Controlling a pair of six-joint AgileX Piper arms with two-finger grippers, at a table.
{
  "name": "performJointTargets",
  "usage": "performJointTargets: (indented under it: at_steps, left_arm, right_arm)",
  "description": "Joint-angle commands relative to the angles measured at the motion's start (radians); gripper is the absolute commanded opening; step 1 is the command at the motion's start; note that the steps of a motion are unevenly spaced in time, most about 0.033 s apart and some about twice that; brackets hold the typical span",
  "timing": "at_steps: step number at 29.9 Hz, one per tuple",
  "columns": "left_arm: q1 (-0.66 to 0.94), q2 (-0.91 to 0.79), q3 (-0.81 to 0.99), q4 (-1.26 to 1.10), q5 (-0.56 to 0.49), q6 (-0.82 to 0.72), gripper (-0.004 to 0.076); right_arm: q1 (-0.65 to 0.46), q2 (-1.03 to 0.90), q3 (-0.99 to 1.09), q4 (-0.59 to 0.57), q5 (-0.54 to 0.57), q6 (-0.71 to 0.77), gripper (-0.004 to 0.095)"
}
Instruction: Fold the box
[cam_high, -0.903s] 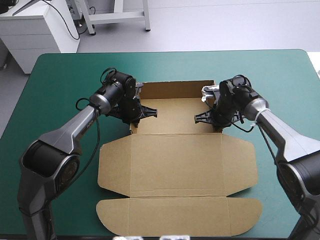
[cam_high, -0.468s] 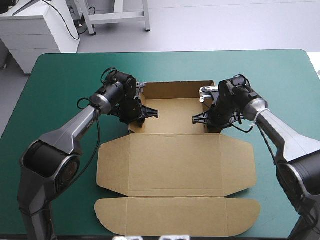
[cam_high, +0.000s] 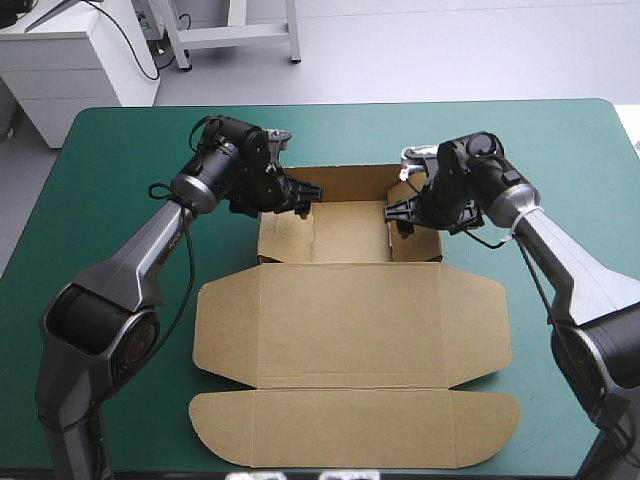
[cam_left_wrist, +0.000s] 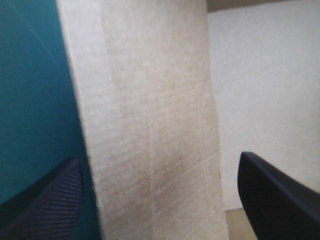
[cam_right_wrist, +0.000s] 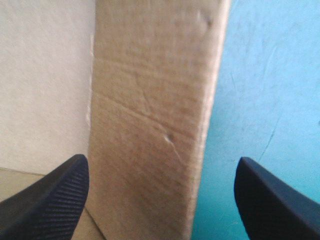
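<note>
Brown box (cam_high: 350, 330) sits mid-table on the teal-green cover (cam_high: 120, 150), far end part-formed into a tray, back wall (cam_high: 350, 180) up, both short side walls up, near end flat: wide lid panel (cam_high: 350, 325) with side flaps, and the rounded tuck flap (cam_high: 355, 430) nearest me. Left gripper (cam_high: 303, 198) is at the tray's far-left corner and right gripper (cam_high: 393, 217) at the far-right corner. Both have jaws wide apart, gripping nothing. In the left wrist view the left side wall (cam_left_wrist: 150, 125) stands between my black fingers (cam_left_wrist: 50, 195), cover on the outer side and the pale inner face on the other. The right wrist view is the mirror case, right side wall (cam_right_wrist: 150, 125) between the fingers (cam_right_wrist: 50, 195). I read the step as setting and tucking the side walls, so roughly early-middle of the fold, lid untouched. To do it well I want each wall centred in its gap before I pinch, both arms working evenly so the tray doesn't skew or slide on the cover, and pressure along the crease line, not at the top edge, which I'd expect to buckle. I also want the wall pushed square to the base and flush with the back wall. I can't tell from here whether any tabs are locked yet
</note>
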Motion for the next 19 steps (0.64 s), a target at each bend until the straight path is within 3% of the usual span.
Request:
performJointTargets:
  at_steps: [1, 3, 5, 8, 9, 14, 19]
  left_arm:
    - [-0.007, -0.077, -0.12, 0.029, 0.052, 0.004, 0.056]
    - [-0.006, -0.1, -0.164, 0.039, 0.052, 0.004, 0.0526]
    - [-0.006, -0.138, -0.198, 0.048, 0.052, 0.004, 0.0417]
    - [-0.006, -0.22, -0.202, 0.048, 0.052, 0.021, 0.0046]
    - [-0.006, -0.243, -0.202, 0.048, 0.052, 0.043, -0.0001]
    - [-0.008, -0.404, -0.142, -0.017, 0.052, 0.066, 0.0004]
    - [-0.008, -0.595, 0.054, -0.041, 0.052, 0.09, 0.0004]
  right_arm:
    - [-0.001, -0.051, -0.128, -0.017, 0.038, 0.004, 0.0745]
    - [-0.001, -0.051, -0.196, -0.017, 0.095, 0.004, 0.0745]
    - [-0.001, -0.067, -0.238, -0.024, 0.111, 0.013, 0.0745]
    - [-0.001, -0.112, -0.244, -0.018, 0.111, 0.035, 0.0745]
    - [-0.001, -0.126, -0.244, -0.018, 0.111, 0.037, 0.0745]
    - [-0.001, -0.188, -0.234, -0.028, 0.111, 0.039, 0.0746]
    - [-0.001, -0.194, -0.173, -0.036, 0.111, 0.039, 0.0745]
